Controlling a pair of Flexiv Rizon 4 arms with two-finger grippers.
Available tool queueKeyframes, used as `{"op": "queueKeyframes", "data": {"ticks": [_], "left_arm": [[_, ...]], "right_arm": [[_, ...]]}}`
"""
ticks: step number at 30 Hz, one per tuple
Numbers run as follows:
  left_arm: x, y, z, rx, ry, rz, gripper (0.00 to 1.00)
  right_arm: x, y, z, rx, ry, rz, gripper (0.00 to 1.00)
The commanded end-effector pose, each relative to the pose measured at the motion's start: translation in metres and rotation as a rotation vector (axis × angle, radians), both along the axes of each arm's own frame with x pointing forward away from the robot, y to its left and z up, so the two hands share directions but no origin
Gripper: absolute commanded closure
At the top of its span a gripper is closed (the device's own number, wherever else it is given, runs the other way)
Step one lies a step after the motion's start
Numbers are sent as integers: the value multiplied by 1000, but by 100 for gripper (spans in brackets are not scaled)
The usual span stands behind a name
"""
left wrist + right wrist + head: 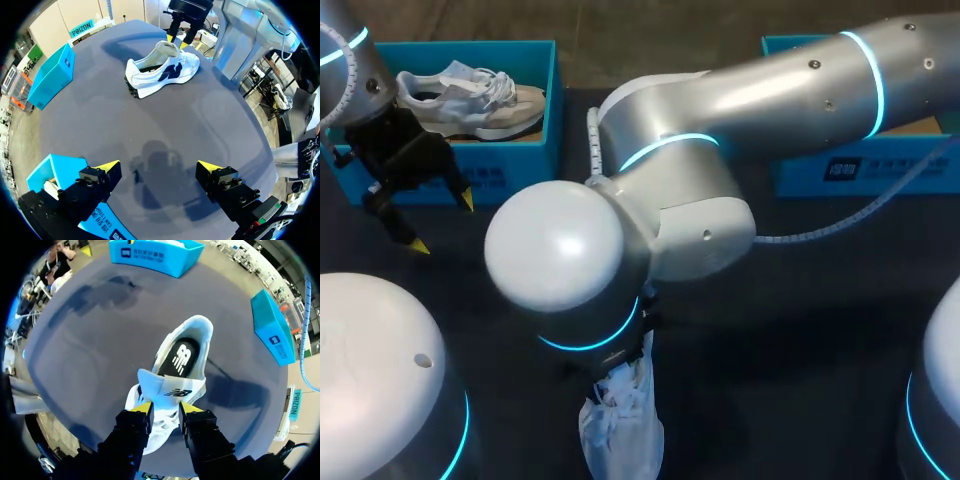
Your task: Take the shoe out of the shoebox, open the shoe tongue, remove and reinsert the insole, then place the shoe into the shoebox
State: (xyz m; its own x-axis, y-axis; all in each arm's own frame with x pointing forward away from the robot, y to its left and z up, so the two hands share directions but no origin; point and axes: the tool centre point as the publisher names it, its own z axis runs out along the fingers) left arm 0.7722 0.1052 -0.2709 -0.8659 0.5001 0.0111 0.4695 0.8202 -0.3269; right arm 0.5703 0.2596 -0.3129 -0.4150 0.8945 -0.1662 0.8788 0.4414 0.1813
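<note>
A white shoe [192, 337] with a navy logo lies on the dark table, its black insole [180, 357] showing inside. My right gripper [167, 409] is shut on the raised shoe tongue [167, 387], one yellow tip on each side. In the head view my right arm covers that gripper; only the shoe's front [620, 420] shows below it. The left wrist view shows the shoe [162, 72] far ahead with the right gripper [179, 40] over it. My left gripper [443, 223] hangs open and empty beside the blue shoebox [545, 100].
The blue shoebox holds a second, beige-and-white shoe [470, 100]. Another blue box [840, 170] stands at the back right. Close under my left gripper's [159, 166] fingers sits the shoebox's corner [55, 175]. Bare table lies between the two grippers.
</note>
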Motion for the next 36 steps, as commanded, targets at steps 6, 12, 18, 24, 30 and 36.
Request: {"op": "queueKeyframes", "data": {"ticks": [6,12,18,24,30,36], "left_arm": [[-1,0,0,2,-1,0,0],[-1,0,0,2,-1,0,0],[-1,0,0,2,-1,0,0],[-1,0,0,2,-1,0,0],[-1,0,0,2,-1,0,0],[-1,0,0,2,-1,0,0]], "right_arm": [[4,0,-15,197,-40,-984,69],[5,-3,-8,220,-73,-1026,68],[-3,3,9,226,-119,-1030,66],[-10,12,16,209,-128,-993,66],[-10,14,-1,210,-112,-1035,67],[-5,11,-11,222,-120,-1067,69]]}}
